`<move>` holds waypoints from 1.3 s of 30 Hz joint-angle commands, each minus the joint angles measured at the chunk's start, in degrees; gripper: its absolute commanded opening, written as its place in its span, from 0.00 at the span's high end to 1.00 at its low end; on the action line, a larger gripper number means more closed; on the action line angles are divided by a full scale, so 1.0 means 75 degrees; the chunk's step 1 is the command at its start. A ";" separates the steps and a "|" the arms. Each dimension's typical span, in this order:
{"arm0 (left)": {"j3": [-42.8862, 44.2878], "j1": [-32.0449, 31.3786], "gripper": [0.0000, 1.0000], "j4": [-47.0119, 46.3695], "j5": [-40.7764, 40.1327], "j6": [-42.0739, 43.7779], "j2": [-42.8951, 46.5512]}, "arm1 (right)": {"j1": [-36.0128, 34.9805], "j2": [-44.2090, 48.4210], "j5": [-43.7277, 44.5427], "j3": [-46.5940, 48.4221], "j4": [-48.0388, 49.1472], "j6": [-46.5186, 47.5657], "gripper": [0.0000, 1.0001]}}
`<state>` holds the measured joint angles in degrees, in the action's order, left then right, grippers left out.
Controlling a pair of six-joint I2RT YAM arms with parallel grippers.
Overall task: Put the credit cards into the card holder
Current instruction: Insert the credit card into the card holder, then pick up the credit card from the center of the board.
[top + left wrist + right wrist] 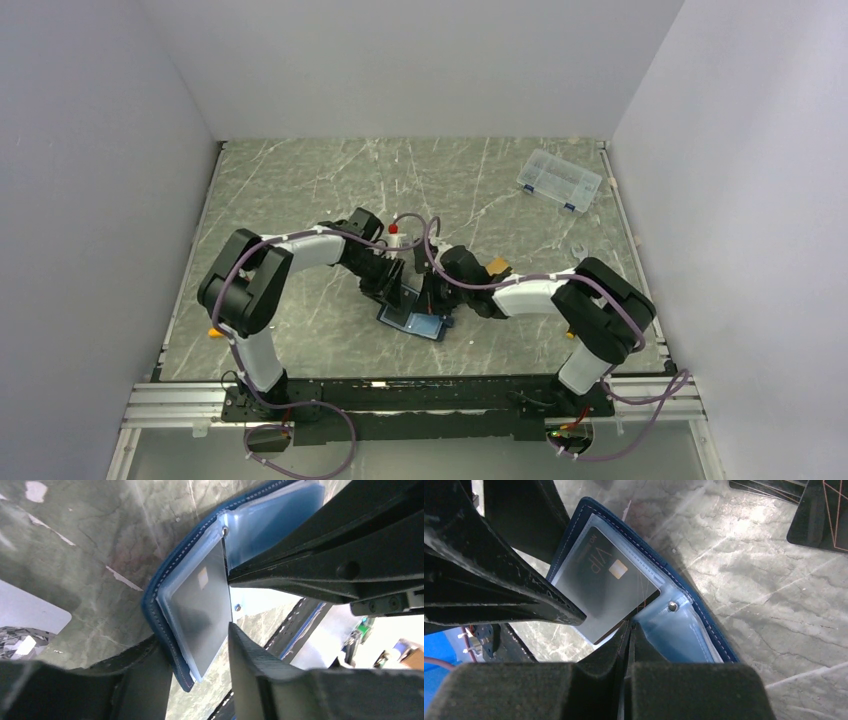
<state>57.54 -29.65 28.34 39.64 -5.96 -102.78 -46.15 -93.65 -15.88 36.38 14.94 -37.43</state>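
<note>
Has right gripper [628, 625] shut, maybe on the clear pocket [684, 630]; left gripper [194, 636] half open round the card holder [151, 600]. Could drag the card [200, 605] out when lifting.

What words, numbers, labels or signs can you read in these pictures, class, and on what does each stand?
"VIP": on the grey card tucked in the card holder, seen in the right wrist view.
A small line of print beside it on the same card: too small to read.
No other text can be read in any view.
</note>
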 commanded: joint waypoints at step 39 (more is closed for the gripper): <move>0.7133 -0.1095 0.14 0.1334 0.0302 0.0902 -0.2979 | 0.5439 0.5097 0.0451 -0.2117 -0.2769 -0.1272 0.24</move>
<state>106.67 -35.75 44.88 41.41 3.55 -121.47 -7.40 -54.74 -13.54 22.72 -8.01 -42.89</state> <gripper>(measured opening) 0.880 0.769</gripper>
